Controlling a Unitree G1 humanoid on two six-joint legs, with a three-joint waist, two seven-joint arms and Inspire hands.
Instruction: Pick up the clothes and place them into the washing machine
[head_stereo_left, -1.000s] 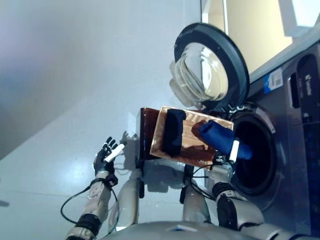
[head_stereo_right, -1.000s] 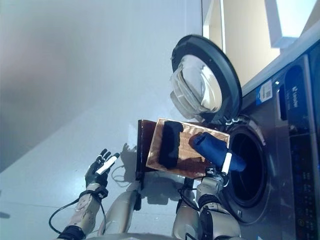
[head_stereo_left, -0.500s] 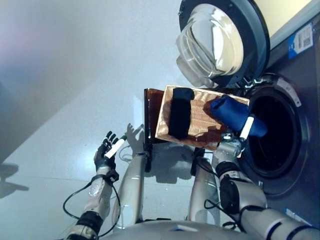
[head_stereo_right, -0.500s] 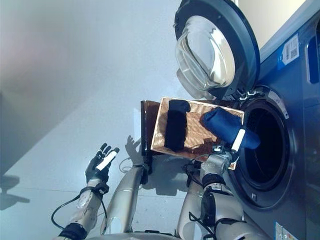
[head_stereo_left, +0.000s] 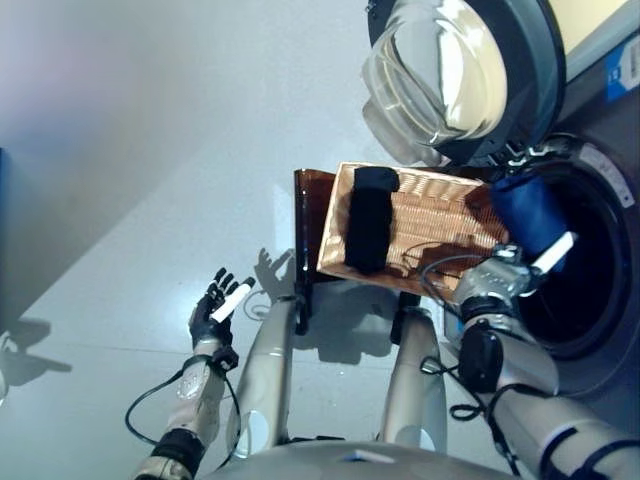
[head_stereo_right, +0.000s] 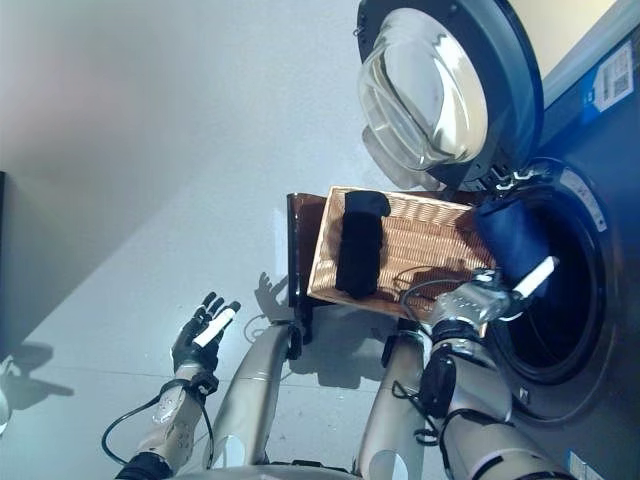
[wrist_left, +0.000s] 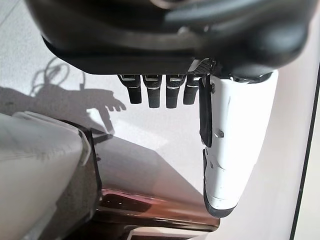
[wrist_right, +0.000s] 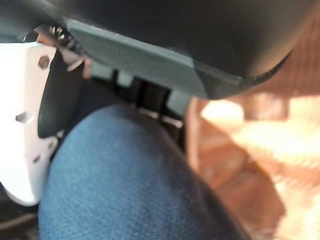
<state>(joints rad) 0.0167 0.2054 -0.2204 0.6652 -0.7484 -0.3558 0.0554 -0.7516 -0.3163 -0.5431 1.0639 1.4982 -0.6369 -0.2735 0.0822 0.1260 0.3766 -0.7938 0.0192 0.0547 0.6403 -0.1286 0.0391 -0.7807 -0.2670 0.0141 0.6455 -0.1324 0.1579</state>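
Observation:
My right hand (head_stereo_left: 510, 278) is shut on a rolled blue garment (head_stereo_left: 527, 214), holding it at the rim of the washing machine's open drum (head_stereo_left: 580, 290). The right wrist view shows the blue cloth (wrist_right: 120, 185) filling the space under the hand, with the white-covered thumb (wrist_right: 25, 125) pressed against it. A black garment (head_stereo_left: 369, 221) lies in the woven basket (head_stereo_left: 440, 215) on a dark stool. My left hand (head_stereo_left: 217, 308) hangs open over the floor at the lower left, its fingers (wrist_left: 160, 92) straight and holding nothing.
The washer's round glass door (head_stereo_left: 450, 70) stands swung open above the basket. The dark stool (head_stereo_left: 305, 225) carries the basket right beside the drum opening. Pale floor (head_stereo_left: 130, 180) stretches to the left.
My right hand has carried the blue garment off the basket rightward to the drum opening. The camera has shifted, so the whole scene sits differently. The left hand has moved a little sideways.

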